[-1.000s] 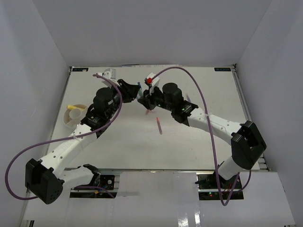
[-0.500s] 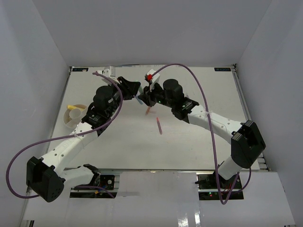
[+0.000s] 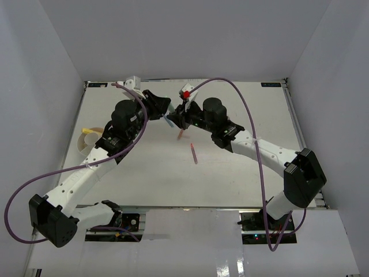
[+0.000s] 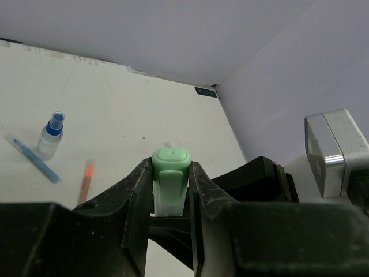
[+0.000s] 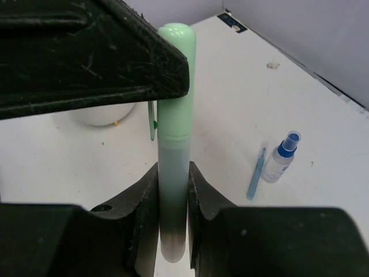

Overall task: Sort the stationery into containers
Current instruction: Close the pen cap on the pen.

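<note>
left end effector [image 4: 171, 173] and right end effector [image 5: 173, 179] both pinch green marker [image 5: 174, 86], unclear from above.

A round white dish [image 3: 81, 151] is set at the left edge of the white table [image 3: 242, 173], a red pen [image 3: 194, 154] is laid near the middle, and a small blue-capped bottle [image 4: 51, 135], a blue pen [image 4: 31, 157] and an orange pen [image 4: 86, 180] are seen close together.

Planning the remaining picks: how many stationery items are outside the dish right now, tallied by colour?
green marker: 1
blue pen: 1
blue-capped white bottle: 1
orange pen: 1
red pen: 1
Total: 5 in view
</note>
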Robot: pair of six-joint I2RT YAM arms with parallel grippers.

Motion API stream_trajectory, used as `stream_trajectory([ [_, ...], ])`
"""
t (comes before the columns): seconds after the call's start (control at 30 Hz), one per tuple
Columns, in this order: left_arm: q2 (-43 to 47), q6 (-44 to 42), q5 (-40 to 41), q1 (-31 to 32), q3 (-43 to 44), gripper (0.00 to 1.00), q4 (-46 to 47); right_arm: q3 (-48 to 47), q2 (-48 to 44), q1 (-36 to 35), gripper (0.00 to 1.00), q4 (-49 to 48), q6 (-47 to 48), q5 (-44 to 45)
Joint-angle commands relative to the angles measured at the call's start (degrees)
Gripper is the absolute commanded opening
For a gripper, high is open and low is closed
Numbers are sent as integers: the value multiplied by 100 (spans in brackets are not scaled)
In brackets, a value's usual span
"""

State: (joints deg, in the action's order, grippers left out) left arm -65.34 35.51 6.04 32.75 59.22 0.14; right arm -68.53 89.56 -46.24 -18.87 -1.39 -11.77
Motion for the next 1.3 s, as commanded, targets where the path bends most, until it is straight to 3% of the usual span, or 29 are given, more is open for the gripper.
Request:
stream_trajectory([
  [0.0, -225, 53, -887, 407, 36, 0, -1676, -56, -729, -52, 8, -2806, -133, -194],
  [0.2, -269, -219, -885, 407, 160, 0, -1342, 471, -914, -43, 8, -2824, -283, -291],
  [0.53, -198, -457, -947, 399, -69, 0, -1008, 789, -993, -43, 25, -2885, -380, -229],
  [0.73, -198, -536, -930, 399, -77, 0, -981, 868, -1028, -43, 46, -2824, -397, -221],
  [0.77, -198, -536, -912, 407, -77, 0, -972, 920, -1046, -43, 55, -2797, -397, -203],
  [0.87, -146, -536, -825, 407, -60, 0, -963, 991, -1107, -52, 68, -2631, -389, -177],
  [1.03, -67, -632, -271, 407, 45, 0, -998, 1263, -1247, -43, 86, -2288, -371, -220],
  [1.2, -84, -694, 19, 407, 133, 0, -998, 1868, -1485, -43, 98, -2016, -345, -124],
  [1.27, -75, -738, 221, 407, 142, 0, -990, 2054, -1617, -43, 96, -1849, -327, -37],
])
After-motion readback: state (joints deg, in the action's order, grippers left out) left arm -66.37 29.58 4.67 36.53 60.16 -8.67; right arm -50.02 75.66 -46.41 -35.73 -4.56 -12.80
